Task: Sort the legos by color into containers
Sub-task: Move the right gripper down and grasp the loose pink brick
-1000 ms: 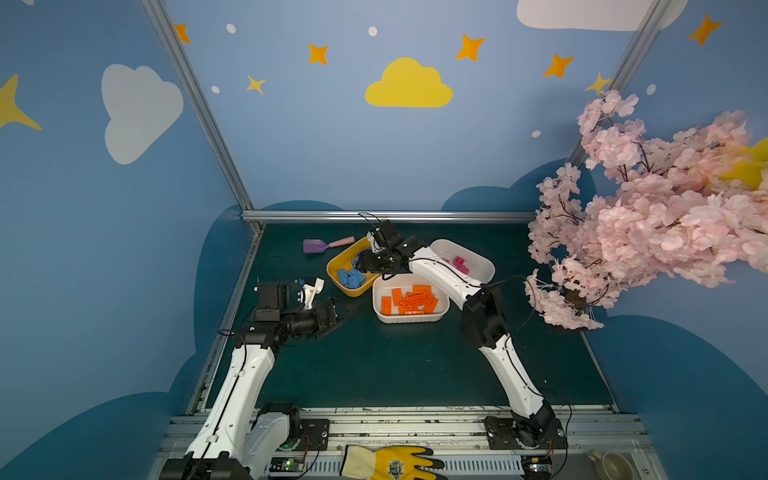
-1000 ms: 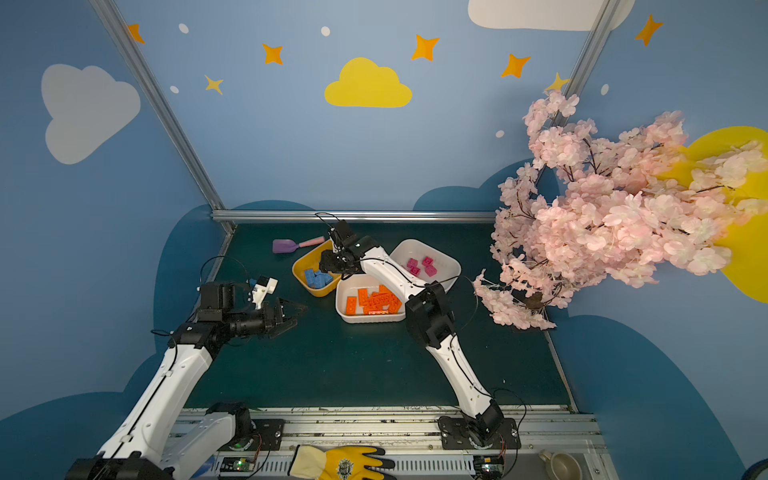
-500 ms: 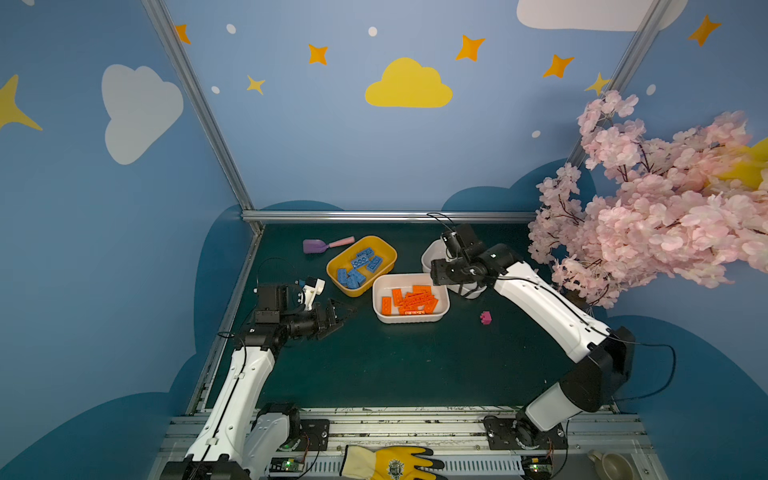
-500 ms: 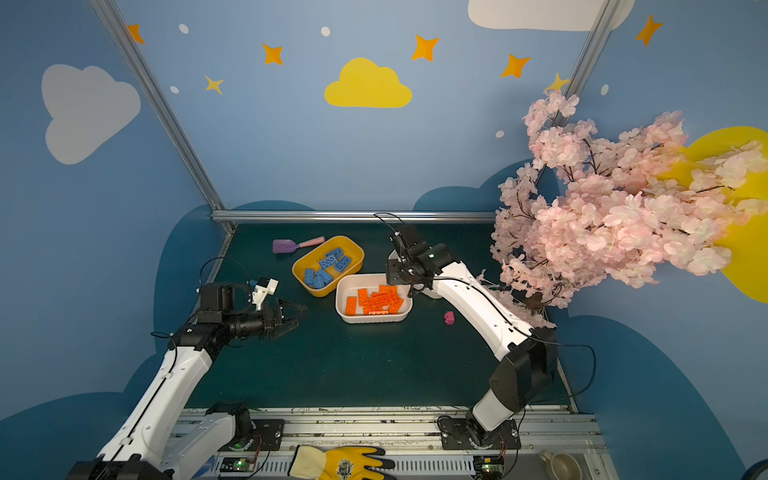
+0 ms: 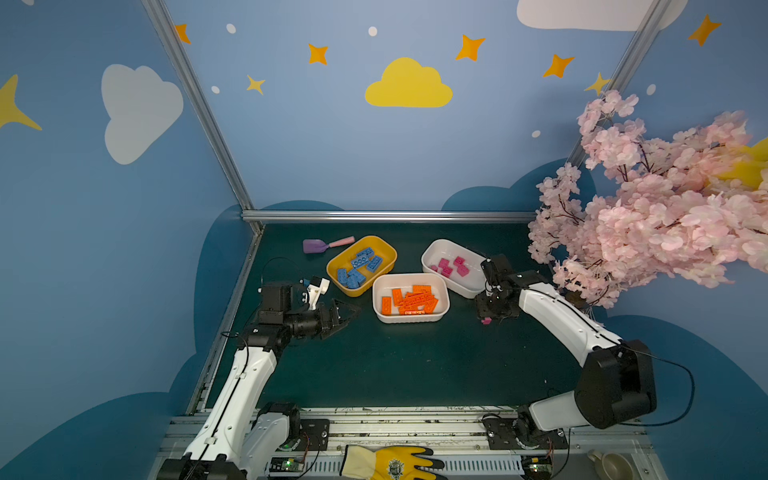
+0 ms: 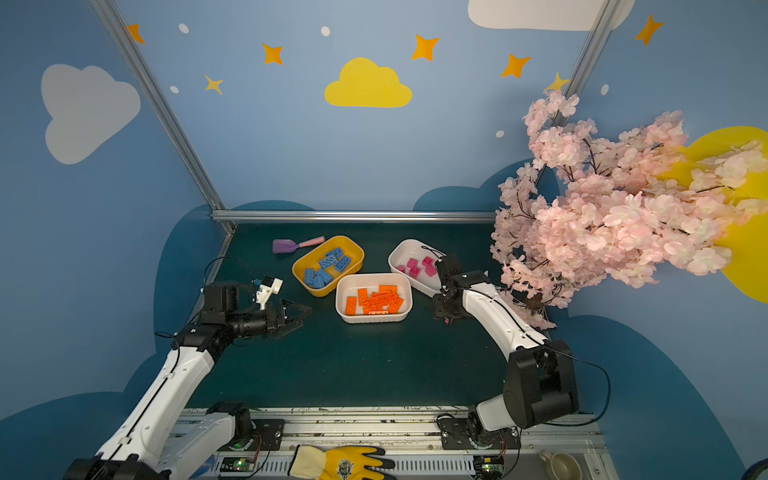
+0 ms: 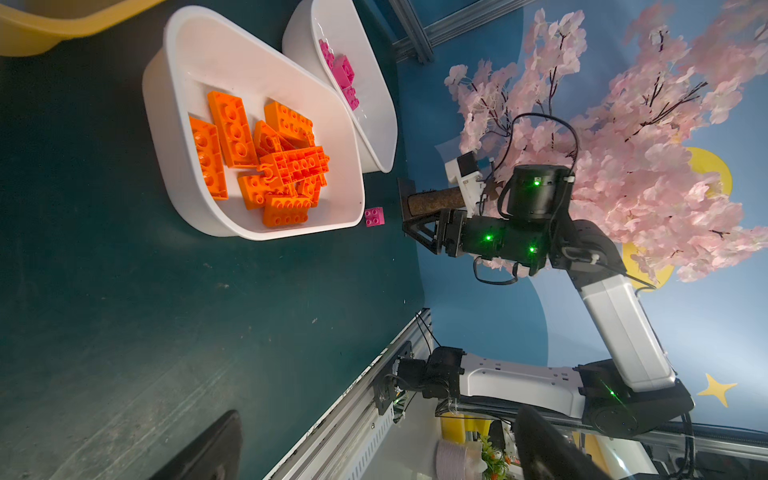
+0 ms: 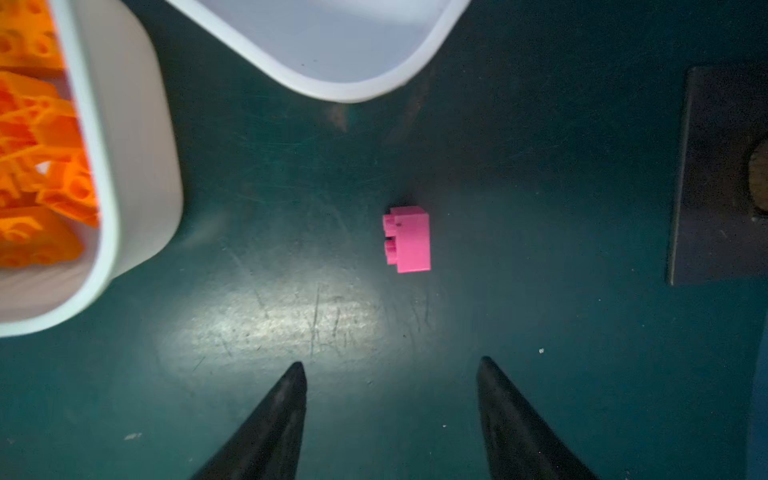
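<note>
Three containers stand at the back of the green table. Blue legos [image 5: 358,266] lie in a yellow tub [image 5: 385,251]. Orange legos [image 5: 411,299] fill a white tub [image 5: 409,318]. Pink legos [image 5: 451,266] lie in another white tub [image 5: 446,249]. One pink lego [image 8: 408,239] lies loose on the mat [image 5: 486,321], on its side, right of the orange-filled tub. My right gripper [image 8: 390,365] hangs over it, open, fingers apart from the brick. My left gripper [image 5: 345,313] is wide open and empty, left of the tubs.
A purple scoop [image 5: 322,245] with a pink handle lies behind the yellow tub. A pink blossom tree [image 5: 644,208] overhangs the right side; its dark base plate [image 8: 719,174] sits close to the loose brick. A yellow glove [image 5: 390,463] rests on the front rail.
My right arm has swung from over the yellow tub across to the right and come down over the loose pink brick. The left arm has not moved.
</note>
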`<state>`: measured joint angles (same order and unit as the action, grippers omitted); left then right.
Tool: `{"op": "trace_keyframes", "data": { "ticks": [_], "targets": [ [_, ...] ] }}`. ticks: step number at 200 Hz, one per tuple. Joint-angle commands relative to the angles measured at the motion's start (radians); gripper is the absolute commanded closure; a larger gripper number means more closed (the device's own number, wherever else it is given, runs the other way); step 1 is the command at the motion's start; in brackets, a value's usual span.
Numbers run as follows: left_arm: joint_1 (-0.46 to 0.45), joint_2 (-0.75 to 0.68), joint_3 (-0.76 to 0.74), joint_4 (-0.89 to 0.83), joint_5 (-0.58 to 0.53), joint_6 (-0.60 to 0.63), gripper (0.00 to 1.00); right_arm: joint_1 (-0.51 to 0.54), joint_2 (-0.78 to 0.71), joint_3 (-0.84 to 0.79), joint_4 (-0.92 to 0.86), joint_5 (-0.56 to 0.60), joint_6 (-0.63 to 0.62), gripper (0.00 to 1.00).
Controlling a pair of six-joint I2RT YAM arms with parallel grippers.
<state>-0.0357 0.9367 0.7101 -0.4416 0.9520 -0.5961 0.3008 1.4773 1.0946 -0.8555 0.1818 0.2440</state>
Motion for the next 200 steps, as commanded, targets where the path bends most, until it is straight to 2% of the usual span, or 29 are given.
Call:
{"op": "trace_keyframes", "data": {
  "ticks": [1, 27, 46, 81, 101, 117, 161, 200],
  "targets": [
    [-0.004, 0.004, -0.014, 0.019, 0.005, -0.002, 0.0, -0.053, 0.061, 0.008, 0.033, -0.083, -0.049, 0.37],
    [-0.004, 0.008, -0.021, 0.035, 0.008, -0.007, 0.0, -0.099, 0.186, 0.07, -0.013, -0.184, -0.032, 0.38],
    [-0.004, 0.008, -0.021, 0.032, 0.008, -0.003, 0.0, -0.107, 0.239, 0.074, 0.008, -0.186, -0.033, 0.41],
    [-0.004, 0.006, -0.023, 0.017, 0.006, 0.011, 0.0, -0.119, 0.295, 0.068, 0.043, -0.186, -0.022, 0.53],
    [-0.005, 0.01, -0.026, 0.02, 0.008, 0.011, 0.0, -0.118, 0.326, 0.065, 0.063, -0.182, -0.02, 0.64],
    [-0.004, 0.01, -0.024, 0.015, 0.009, 0.016, 0.0, -0.119, 0.334, 0.066, 0.067, -0.163, -0.024, 0.68],
    [-0.004, 0.023, -0.014, 0.007, 0.007, 0.023, 0.0, -0.114, 0.275, 0.074, 0.025, -0.114, -0.042, 0.81],
    [-0.004, 0.029, 0.0, 0.006, 0.01, 0.023, 0.0, -0.097, 0.125, 0.098, -0.055, -0.127, -0.037, 0.83]
  ]
}}
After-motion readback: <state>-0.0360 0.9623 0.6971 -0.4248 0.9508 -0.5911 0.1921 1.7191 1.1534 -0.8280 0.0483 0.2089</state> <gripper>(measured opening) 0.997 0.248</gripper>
